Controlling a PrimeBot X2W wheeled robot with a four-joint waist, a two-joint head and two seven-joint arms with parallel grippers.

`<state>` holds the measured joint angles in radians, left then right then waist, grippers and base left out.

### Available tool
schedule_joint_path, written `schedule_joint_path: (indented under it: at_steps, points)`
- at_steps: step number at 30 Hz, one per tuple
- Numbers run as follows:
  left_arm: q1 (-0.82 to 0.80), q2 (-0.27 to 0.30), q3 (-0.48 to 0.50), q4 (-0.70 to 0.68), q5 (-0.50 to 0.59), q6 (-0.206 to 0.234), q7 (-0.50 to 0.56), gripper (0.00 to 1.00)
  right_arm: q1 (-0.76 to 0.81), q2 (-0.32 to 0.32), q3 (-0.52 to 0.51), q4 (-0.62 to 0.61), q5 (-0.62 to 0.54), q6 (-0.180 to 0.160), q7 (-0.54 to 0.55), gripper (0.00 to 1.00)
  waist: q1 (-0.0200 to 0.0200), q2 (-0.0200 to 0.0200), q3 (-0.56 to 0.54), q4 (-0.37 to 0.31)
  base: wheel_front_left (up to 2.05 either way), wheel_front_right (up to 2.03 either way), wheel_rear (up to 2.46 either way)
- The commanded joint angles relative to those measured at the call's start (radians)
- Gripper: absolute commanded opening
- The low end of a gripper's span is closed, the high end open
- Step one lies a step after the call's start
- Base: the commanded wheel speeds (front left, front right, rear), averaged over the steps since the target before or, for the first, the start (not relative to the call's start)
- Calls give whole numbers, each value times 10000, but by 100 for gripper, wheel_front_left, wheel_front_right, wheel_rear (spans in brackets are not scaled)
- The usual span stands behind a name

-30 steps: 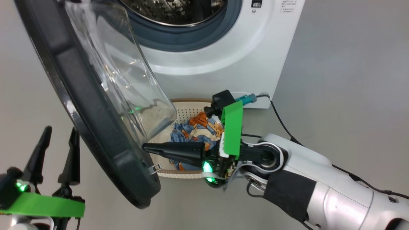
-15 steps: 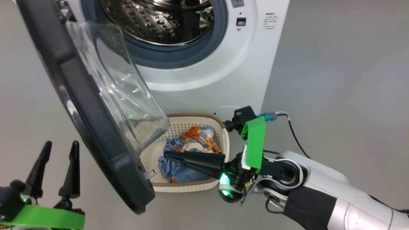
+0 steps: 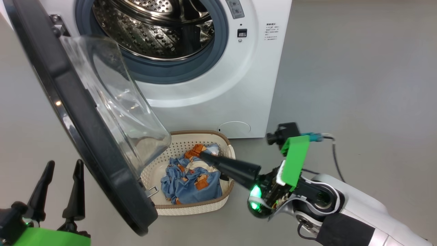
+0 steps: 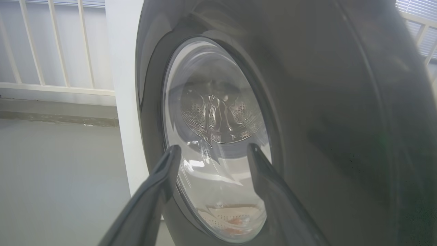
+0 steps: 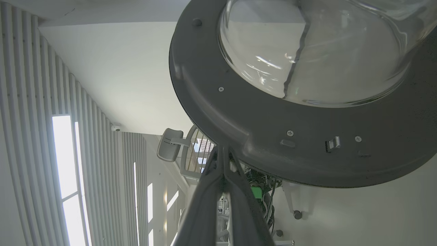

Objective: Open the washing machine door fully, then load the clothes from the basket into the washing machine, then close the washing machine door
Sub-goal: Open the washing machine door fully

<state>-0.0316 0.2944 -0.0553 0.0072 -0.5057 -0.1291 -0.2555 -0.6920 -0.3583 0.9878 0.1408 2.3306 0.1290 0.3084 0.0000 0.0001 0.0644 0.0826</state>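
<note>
head view: we saw the clothes (image 3: 191,181) heaped in the basket (image 3: 191,209) on the floor, under the open door (image 3: 78,112) of the washing machine (image 3: 239,85). our right gripper (image 3: 201,155), clamped shut and empty, pointed leftward over them, farther off than the spread, empty left gripper (image 3: 65,163) in front of the door.

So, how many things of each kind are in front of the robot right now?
White front-loading washing machine: 1
Round glossy black door with glass bowl: 1
Cream perforated plastic basket: 1
Heap of light-blue printed clothes: 1
Dark two-fingered grippers: 2 (left gripper, right gripper)
Total: 6
</note>
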Motion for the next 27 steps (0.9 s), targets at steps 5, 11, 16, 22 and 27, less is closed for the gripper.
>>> schedule_joint_path:
  at_steps: [5,11,16,22,27]
  points:
    - [-77,137,534,-196,134,-16,-63,100,585,169,-755,-290,-1032,17,-881,100,0,-1,-58,-150,0,0,0]
    - [-55,104,545,-241,147,-16,-63,100,1016,366,-1422,-300,-2138,17,-1564,100,0,-1,-38,-261,0,0,0]
    - [-44,107,559,-262,128,-16,-63,100,1165,534,-1939,51,-3643,17,-2695,100,0,-1,-17,-328,0,0,0]
    - [-40,83,589,-256,113,-16,-63,100,1103,705,-2273,1186,-6004,17,-4985,100,0,-1,-23,-385,0,0,0]
    - [-32,56,597,-240,123,-16,-63,100,936,769,-2569,2369,-7778,17,-5640,100,0,-1,-43,-450,0,0,0]
